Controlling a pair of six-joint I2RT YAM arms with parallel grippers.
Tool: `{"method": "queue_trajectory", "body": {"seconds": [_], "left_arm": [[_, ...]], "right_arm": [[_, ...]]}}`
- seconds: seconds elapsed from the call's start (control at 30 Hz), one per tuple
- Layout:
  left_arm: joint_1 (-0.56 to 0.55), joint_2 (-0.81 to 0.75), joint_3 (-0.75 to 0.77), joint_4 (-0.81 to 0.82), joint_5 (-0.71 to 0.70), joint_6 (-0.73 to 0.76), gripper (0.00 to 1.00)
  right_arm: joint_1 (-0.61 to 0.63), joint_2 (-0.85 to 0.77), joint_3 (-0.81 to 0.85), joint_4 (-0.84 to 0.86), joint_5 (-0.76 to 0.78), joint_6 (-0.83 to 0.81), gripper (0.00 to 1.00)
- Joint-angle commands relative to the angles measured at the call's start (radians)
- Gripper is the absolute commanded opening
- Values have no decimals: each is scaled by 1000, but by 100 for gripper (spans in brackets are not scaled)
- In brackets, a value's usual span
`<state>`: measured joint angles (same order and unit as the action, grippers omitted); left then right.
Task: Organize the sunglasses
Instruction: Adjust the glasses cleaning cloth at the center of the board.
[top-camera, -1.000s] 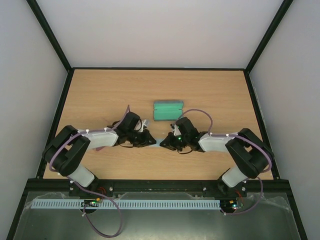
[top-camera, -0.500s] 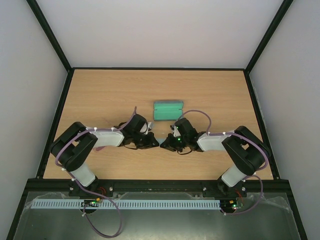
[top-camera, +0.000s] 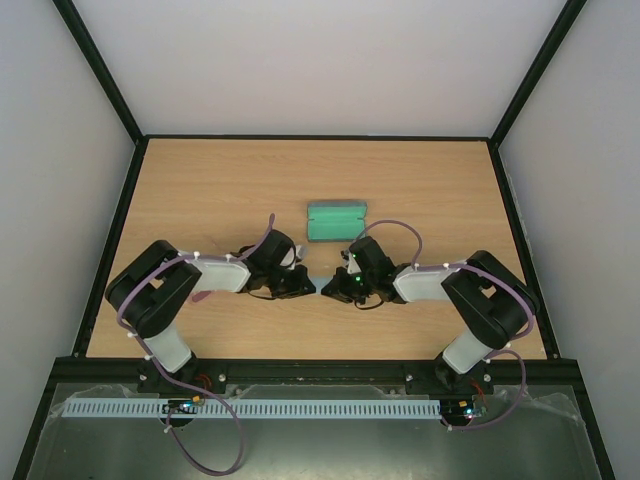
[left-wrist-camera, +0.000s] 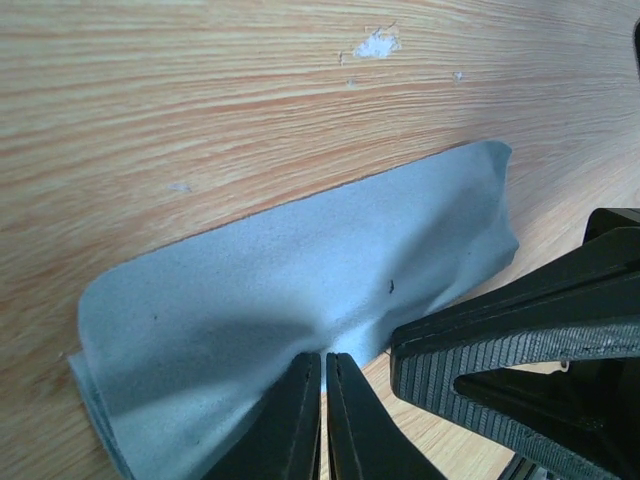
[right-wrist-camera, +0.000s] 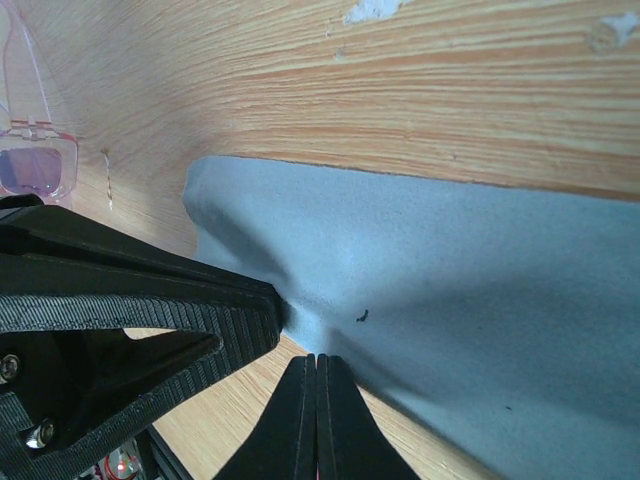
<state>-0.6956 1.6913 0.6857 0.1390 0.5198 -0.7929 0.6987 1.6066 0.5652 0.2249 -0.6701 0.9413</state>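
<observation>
The sunglasses (right-wrist-camera: 28, 150), thin-framed with a pinkish-purple lens, lie on the wood at the top left of the right wrist view; in the top view they are mostly hidden by the left wrist. A light blue cloth (left-wrist-camera: 300, 290) lies folded on the table between both grippers, and shows in the right wrist view (right-wrist-camera: 450, 300) and as a sliver in the top view (top-camera: 312, 283). My left gripper (left-wrist-camera: 323, 360) is shut on the cloth's near edge. My right gripper (right-wrist-camera: 317, 362) is shut on the same edge, right beside it. The case (top-camera: 336, 220) lies behind them.
The case is teal-green and oblong, at mid-table just beyond the grippers. The right gripper's ribbed fingers (left-wrist-camera: 520, 330) fill the lower right of the left wrist view. The left gripper's fingers (right-wrist-camera: 130, 300) fill the lower left of the right wrist view.
Both grippers have drawn closer together over the cloth. The left arm's elbow has swung right. The case has not moved.
</observation>
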Motion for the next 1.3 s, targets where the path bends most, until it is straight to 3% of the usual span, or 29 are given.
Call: {"method": "queue_trajectory", "body": {"seconds": [0.0,0.57,1.27], "left_arm": [[-4,11,-20,8,-21,20,6],[-4,-29,-26,-46,-58,41,5],[3,-128,-67,-105,-100,42,5]], "right_arm": [[-2,15,4,31,30,-20,1],[-14,-7,-21,-39,86,-52,2],[-58,-180,-108,-193,172,-96,2]]}}
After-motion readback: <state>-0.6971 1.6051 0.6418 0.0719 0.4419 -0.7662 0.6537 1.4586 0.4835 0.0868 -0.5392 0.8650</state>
